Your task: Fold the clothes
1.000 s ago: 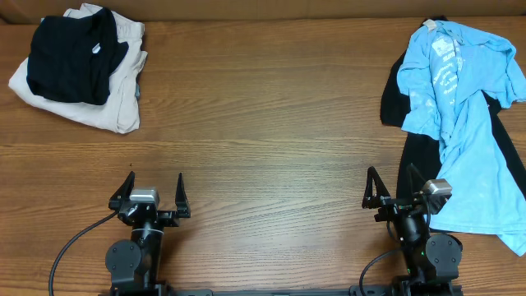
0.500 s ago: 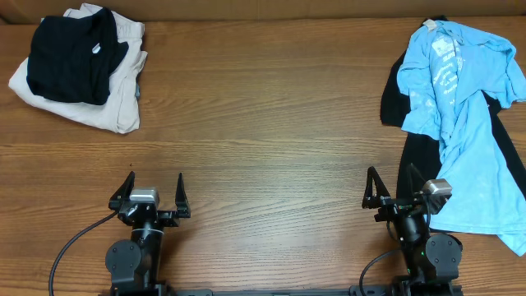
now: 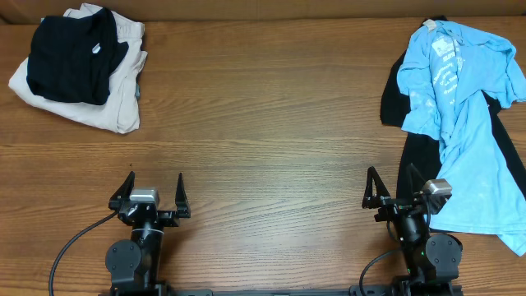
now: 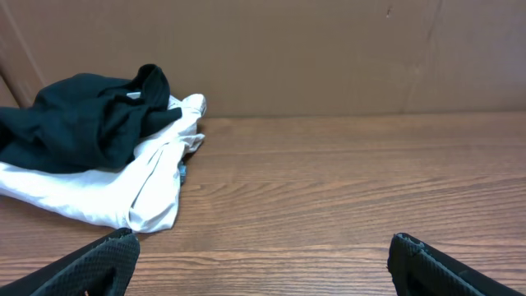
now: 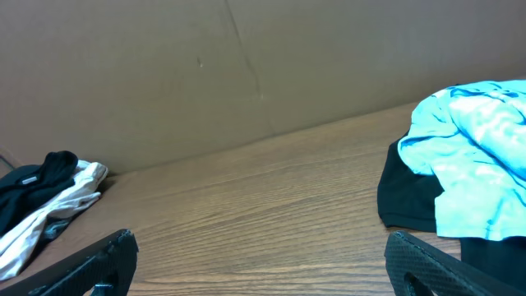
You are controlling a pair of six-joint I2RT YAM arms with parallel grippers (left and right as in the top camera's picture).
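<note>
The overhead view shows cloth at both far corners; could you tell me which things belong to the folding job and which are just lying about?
For the job: sky-blue T-shirt; dark garment beneath it; black garment on the left pile; beige garment under that.
Not part of it: wooden table; brown wall behind.

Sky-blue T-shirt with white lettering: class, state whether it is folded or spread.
Spread, unfolded: the sky-blue T-shirt lies rumpled and sprawled over a black garment.

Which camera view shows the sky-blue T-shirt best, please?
The overhead view: the sky-blue T-shirt lies there nearly whole, its lettering visible. The right wrist view shows only a crumpled part at the frame's right edge. The left wrist view misses it.
</note>
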